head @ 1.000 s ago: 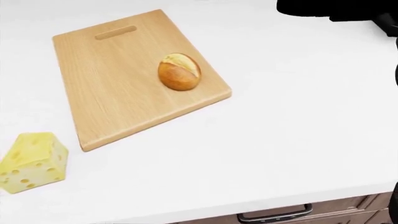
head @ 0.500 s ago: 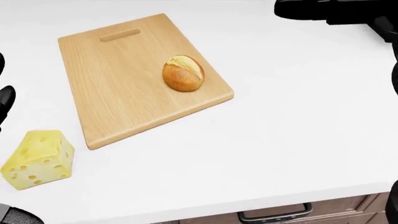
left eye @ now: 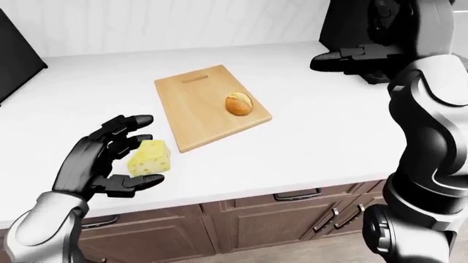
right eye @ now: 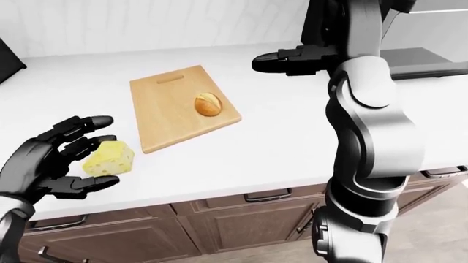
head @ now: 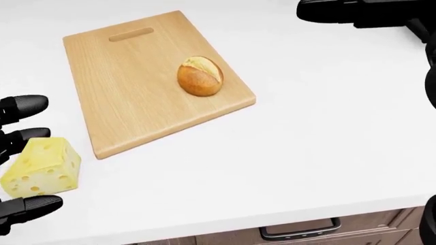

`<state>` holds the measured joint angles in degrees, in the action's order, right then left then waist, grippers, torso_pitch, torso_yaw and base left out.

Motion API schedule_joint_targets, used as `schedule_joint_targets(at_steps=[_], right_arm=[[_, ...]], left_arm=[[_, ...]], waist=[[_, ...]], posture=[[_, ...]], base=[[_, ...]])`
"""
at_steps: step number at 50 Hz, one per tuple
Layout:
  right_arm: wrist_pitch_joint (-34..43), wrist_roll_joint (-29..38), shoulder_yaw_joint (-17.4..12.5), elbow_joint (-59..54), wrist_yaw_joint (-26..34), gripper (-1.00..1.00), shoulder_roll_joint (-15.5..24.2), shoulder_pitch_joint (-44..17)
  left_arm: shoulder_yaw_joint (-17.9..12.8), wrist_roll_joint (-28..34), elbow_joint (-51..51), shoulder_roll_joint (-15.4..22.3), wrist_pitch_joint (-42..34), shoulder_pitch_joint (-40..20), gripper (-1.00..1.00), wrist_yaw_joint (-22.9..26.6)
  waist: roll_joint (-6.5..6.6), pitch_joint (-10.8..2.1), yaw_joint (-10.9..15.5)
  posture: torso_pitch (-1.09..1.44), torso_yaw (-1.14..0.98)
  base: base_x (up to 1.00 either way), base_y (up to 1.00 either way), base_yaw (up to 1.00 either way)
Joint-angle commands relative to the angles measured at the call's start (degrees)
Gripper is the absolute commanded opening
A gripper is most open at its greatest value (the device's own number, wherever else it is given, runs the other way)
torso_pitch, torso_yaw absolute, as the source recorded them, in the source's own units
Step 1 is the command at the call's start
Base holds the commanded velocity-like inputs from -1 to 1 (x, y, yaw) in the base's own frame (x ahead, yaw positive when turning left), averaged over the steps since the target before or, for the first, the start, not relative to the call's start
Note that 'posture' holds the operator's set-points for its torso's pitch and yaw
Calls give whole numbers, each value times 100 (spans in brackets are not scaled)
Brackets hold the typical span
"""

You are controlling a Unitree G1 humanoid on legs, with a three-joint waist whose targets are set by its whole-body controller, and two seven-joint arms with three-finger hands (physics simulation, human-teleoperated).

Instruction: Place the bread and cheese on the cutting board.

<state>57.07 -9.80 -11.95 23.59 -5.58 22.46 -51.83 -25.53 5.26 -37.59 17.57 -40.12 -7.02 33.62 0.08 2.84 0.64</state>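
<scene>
bread (left eye: 239,103) already on cutting board (left eye: 197,118) | cheese (left eye: 150,158) on counter (left eye: 322,137) just off the board | my left hand (left eye: 102,159) spread around cheese, unclenched, lining up a grasp | right hand (left eye: 344,58) released, parked clear.

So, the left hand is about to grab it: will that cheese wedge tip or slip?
The cheese probably won't roll: it sits on a flat face. Its slanted sides may slide between the open left hand fingers. It looks rigid.
</scene>
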Motion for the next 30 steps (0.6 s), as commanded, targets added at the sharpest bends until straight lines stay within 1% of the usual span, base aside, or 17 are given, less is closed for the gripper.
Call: schedule_joint_targets(at_steps=[1, 3, 4, 7, 9, 10, 11, 15, 16, 17, 20, 24, 26, 30], right_arm=[[-163, 20, -48, 127, -14, 100, 62, -184], [-173, 20, -57, 122, -16, 100, 60, -175], [-172, 18, -57, 125, -16, 100, 61, -171], [-173, 11, -59, 126, -15, 100, 65, -173], [-175, 12, -55, 123, -17, 100, 63, -169], [-175, 10, -55, 122, -16, 100, 62, -168], [-171, 9, -52, 122, -16, 100, 64, -177], [-154, 2, -61, 133, -22, 100, 71, -189], [-144, -2, -62, 141, -24, 100, 72, -195], [-127, -7, -64, 153, -31, 100, 72, -202], [-141, -13, -66, 140, -35, 100, 76, -200], [-148, -26, -73, 141, -40, 100, 79, -190], [-153, -32, -73, 137, -45, 100, 80, -189], [-180, -29, -55, 117, -54, 100, 66, -173]], left_arm=[[-69, 10, -231, 70, 141, -104, 36, -13], [-89, 0, -241, 61, 125, -130, 21, -10], [-97, -3, -239, 61, 126, -134, 16, -11], [-144, -44, -237, 64, 111, -141, -18, -7], [-150, -58, -233, 62, 116, -136, -36, -9], [-149, -59, -225, 62, 125, -134, -49, -16], [-134, -48, -190, 55, 168, -108, -79, -23], [-118, -58, -195, 37, 213, -89, -87, -4], [-143, -140, -261, 17, 102, -105, -94, 31], [-116, -79, -234, 43, 163, -94, -100, 0], [-60, -1, -142, 23, 288, -36, -100, -10], [-72, 25, -175, 16, 261, -41, -100, 15], [-126, -6, -323, 38, 118, -64, -100, 60], [-432, -236, -1015, 302, -730, -342, -100, 245]], waist=[[12, -132, 0], [12, -134, -1], [12, -134, -1], [13, -137, 1], [16, -141, 0], [18, -141, -1], [19, -141, -2], [24, -149, -2], [25, -152, -2], [27, -154, -3], [26, -148, -2], [28, -152, 0], [30, -156, 0], [33, -147, -17]], posture=[[0, 0], [0, 0], [0, 0], [0, 0], [0, 0], [0, 0], [0, 0], [0, 0], [0, 0], [0, 0], [0, 0], [0, 0], [0, 0], [0, 0]], base=[[0, 0, 0], [0, 0, 0], [0, 0, 0], [0, 0, 0], [0, 0, 0], [0, 0, 0], [0, 0, 0], [0, 0, 0], [0, 0, 0], [0, 0, 0], [0, 0, 0], [0, 0, 0], [0, 0, 0], [0, 0, 0]])
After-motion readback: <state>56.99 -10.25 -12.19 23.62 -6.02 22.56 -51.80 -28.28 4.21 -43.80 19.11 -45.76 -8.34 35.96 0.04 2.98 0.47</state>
